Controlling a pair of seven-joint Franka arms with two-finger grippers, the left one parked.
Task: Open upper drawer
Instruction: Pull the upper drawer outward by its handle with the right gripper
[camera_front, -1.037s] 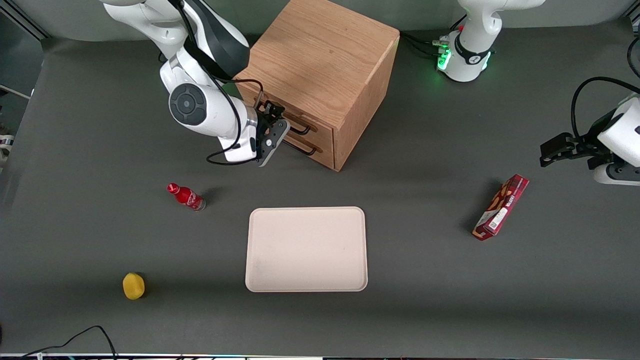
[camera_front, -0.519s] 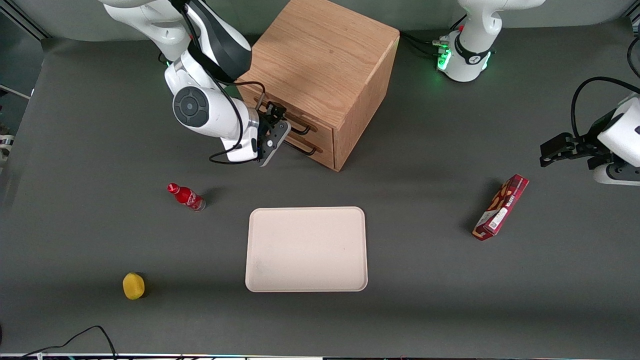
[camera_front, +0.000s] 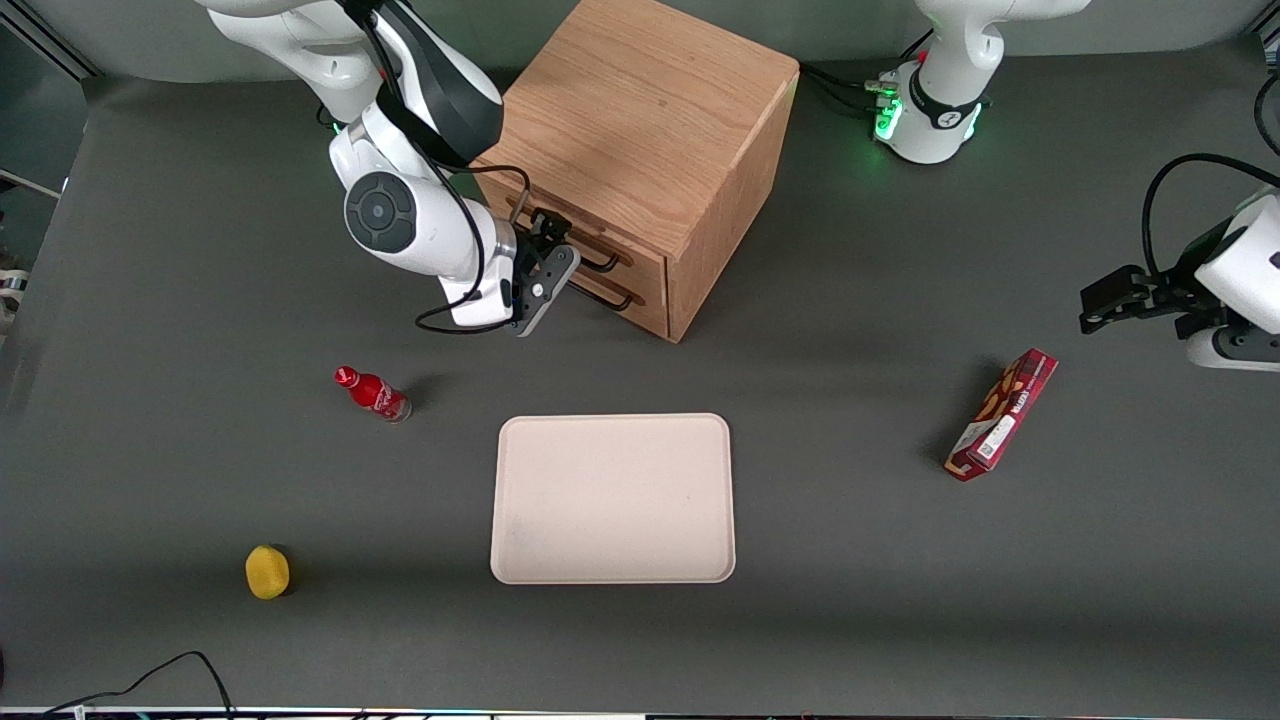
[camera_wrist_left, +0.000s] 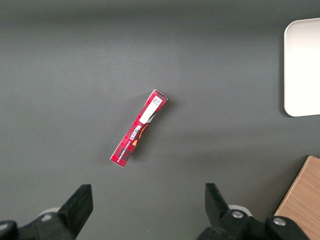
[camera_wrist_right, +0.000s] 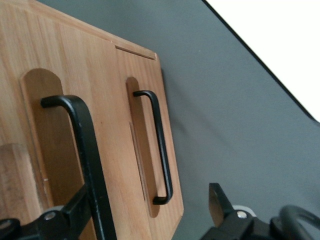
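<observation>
The wooden cabinet (camera_front: 640, 110) stands toward the working arm's end of the table. Its upper drawer (camera_front: 645, 268) looks shut, and so does the drawer below it. My right gripper (camera_front: 562, 262) is right in front of the two drawer fronts, at handle height, and it is open. In the right wrist view the upper drawer (camera_wrist_right: 65, 60) is at the left of the frame. Its black bar handle (camera_wrist_right: 85, 150) runs between the fingers of the gripper (camera_wrist_right: 148, 194), close against one finger (camera_wrist_right: 75, 210). The lower drawer's handle (camera_wrist_right: 161, 145) also lies within the gap.
A beige tray (camera_front: 612, 498) lies nearer the front camera than the cabinet. A small red bottle (camera_front: 372, 393) and a yellow fruit (camera_front: 267, 571) sit toward the working arm's end. A red snack box (camera_front: 1002, 414) (camera_wrist_left: 139, 128) lies toward the parked arm's end.
The arm's wrist has moved slightly down, keeping the gripper at the drawer handles. The drawers have not moved.
</observation>
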